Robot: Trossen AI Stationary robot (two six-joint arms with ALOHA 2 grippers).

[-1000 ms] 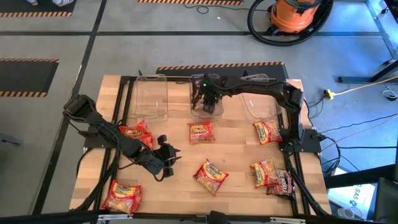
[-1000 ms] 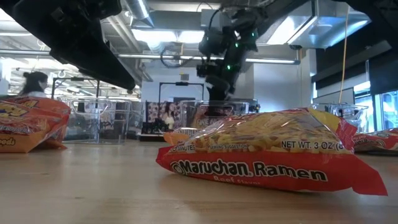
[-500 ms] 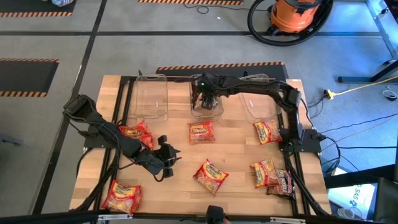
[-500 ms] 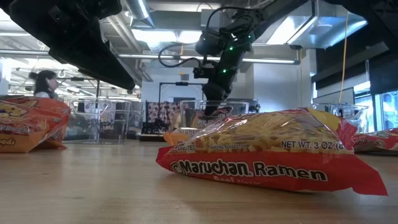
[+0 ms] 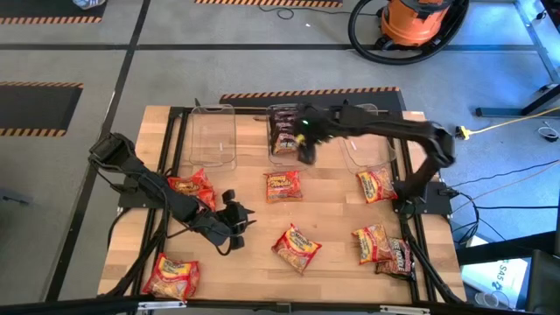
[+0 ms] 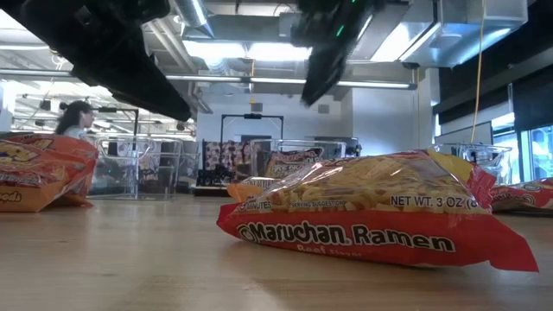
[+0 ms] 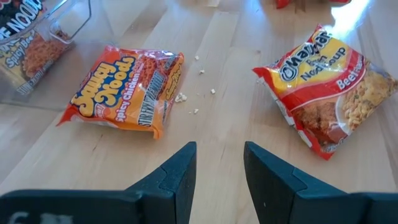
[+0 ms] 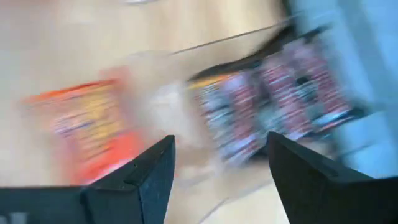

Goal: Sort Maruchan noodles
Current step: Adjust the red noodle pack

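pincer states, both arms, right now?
Left pincer: open, empty, above the table.
Right pincer: open, empty, by the middle bin.

You have a wooden table (image 5: 332, 227) carrying three clear bins (image 5: 213, 136) along its far edge and what look like eight noodle packets (image 5: 297, 248) scattered flat across its boards.
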